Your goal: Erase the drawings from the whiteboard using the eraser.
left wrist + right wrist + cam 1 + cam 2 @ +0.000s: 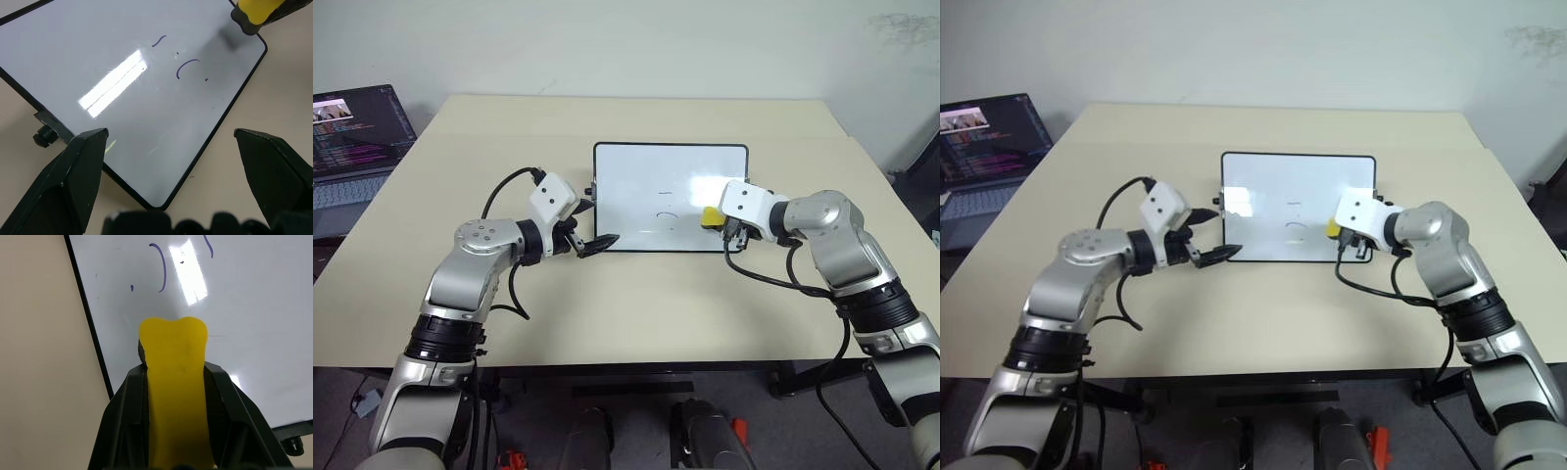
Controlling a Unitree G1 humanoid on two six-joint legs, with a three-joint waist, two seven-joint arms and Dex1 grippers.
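The black fingers (122,421) of the right gripper (176,382) are clamped tight on the eraser (177,382), one pressing each long side; the yellow block is squeezed narrow between them and bulges past the tips; its free end stands over the white surface of the whiteboard (636,186), near the board's right edge, though whether it touches the surface cannot be told. The left gripper (168,147) stands with its fingers (73,171) spread wide and holds nothing; in the left wrist view the near corner of the board lies between the two tips without touching either; in the head views this gripper sits low at the board's near left corner, close to the frame. The whiteboard lies flat at the middle of the beige table (636,313), with a black side knob (43,137) at its left edge. The drawings (186,68) are on the board: a curved arc, a short dash and a couple of small dots, near the middle and just left of the eraser. A laptop (352,147) with a lit screen sits off the table's far left.
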